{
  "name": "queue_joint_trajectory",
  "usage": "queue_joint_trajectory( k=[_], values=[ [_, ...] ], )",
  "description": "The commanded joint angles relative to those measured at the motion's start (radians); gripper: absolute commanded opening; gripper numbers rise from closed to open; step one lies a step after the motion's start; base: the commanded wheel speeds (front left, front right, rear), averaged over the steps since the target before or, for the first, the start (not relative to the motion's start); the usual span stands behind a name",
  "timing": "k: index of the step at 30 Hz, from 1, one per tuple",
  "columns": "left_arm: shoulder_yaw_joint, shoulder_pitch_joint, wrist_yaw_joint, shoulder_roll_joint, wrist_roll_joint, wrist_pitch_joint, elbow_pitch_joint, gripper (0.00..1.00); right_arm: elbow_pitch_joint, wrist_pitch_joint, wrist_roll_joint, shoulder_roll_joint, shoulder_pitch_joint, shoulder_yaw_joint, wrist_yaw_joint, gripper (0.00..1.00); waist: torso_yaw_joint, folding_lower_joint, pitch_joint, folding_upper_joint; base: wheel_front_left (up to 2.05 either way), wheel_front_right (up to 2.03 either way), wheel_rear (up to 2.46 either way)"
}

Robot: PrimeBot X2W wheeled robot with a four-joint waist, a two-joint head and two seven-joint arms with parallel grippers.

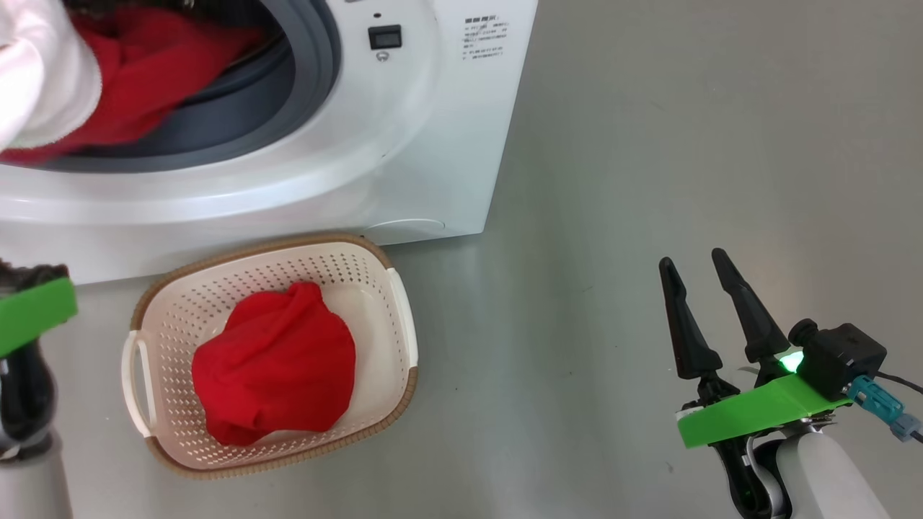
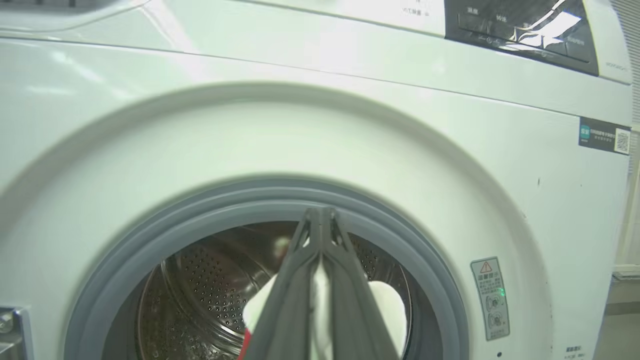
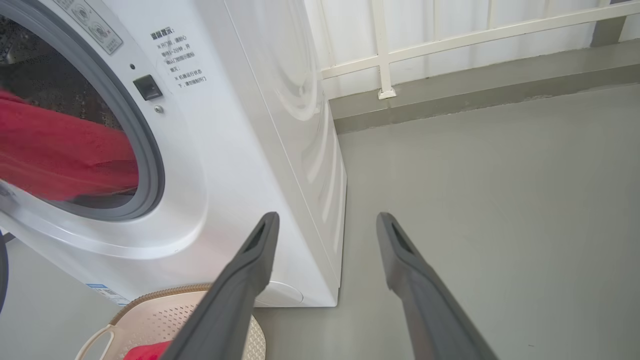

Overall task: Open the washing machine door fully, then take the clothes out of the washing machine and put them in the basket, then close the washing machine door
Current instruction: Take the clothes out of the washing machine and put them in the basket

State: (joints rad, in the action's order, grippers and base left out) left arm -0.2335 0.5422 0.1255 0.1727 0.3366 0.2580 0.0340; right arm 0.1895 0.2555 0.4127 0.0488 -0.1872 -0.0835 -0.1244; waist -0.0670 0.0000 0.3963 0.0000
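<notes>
Far left, at the washing machine (image 1: 404, 144) porthole: the red-and-white garment (image 1: 144, 79) hangs half out over the grey gasket (image 1: 317, 58). Its white part sits highest, at the left edge of the head view, and the red part trails back inside.

Left gripper (image 2: 322, 220): fingers pressed together, tips level with the upper arc of the gasket in its wrist view. White fabric shows in the slit between them and bulges out on both sides, with a sliver of red at the bottom edge. That reads as clamped on the garment. The perforated drum (image 2: 200, 280) is visible behind it.

Basket (image 1: 216, 288): on the grey floor (image 1: 649, 144), just in front of the machine. I can't tell if its far rim touches the base. A second red piece (image 1: 277, 364) lies bunched in the middle of the basket, on its bottom.

Right gripper (image 1: 694, 259): near right, well apart from machine and basket, over bare floor — fingers spread wide, nothing between them. Its wrist view looks past the machine's right front corner, with the basket rim at the lower left.
</notes>
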Motion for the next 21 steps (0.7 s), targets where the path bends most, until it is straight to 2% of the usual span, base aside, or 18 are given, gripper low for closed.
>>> queue_joint_trajectory(
  k=[1,5,8,13,21],
  values=[
    [-0.037,-0.021,0.005,0.031,-0.004,0.004,0.051,0.00,-0.021,0.006,-0.008,0.001,0.014,-0.024,-0.006,1.00,-0.001,0.0000,-0.001,0.0000,0.00,0.00,0.00],
    [-0.044,-0.056,0.005,0.004,-0.007,0.004,0.136,0.00,-0.024,0.006,-0.008,0.001,0.022,-0.021,-0.006,1.00,-0.001,0.0000,-0.002,0.0000,0.00,0.00,0.00],
    [-0.031,-0.086,0.005,-0.009,-0.017,0.004,0.145,0.00,-0.026,0.006,-0.010,0.001,0.028,-0.017,-0.006,1.00,0.003,0.0000,0.000,0.0000,0.00,0.00,0.00],
    [-0.019,-0.131,0.005,-0.027,0.007,0.004,0.015,0.00,-0.027,0.006,-0.012,0.001,0.023,-0.024,-0.006,1.00,0.003,0.0000,0.010,0.0000,0.00,0.00,0.00],
    [0.050,-0.161,0.005,-0.006,-0.001,0.004,-0.259,0.00,-0.036,0.006,-0.006,0.001,0.007,-0.034,-0.006,1.00,-0.003,0.0000,0.066,0.0000,0.00,0.00,0.00]
  ],
)
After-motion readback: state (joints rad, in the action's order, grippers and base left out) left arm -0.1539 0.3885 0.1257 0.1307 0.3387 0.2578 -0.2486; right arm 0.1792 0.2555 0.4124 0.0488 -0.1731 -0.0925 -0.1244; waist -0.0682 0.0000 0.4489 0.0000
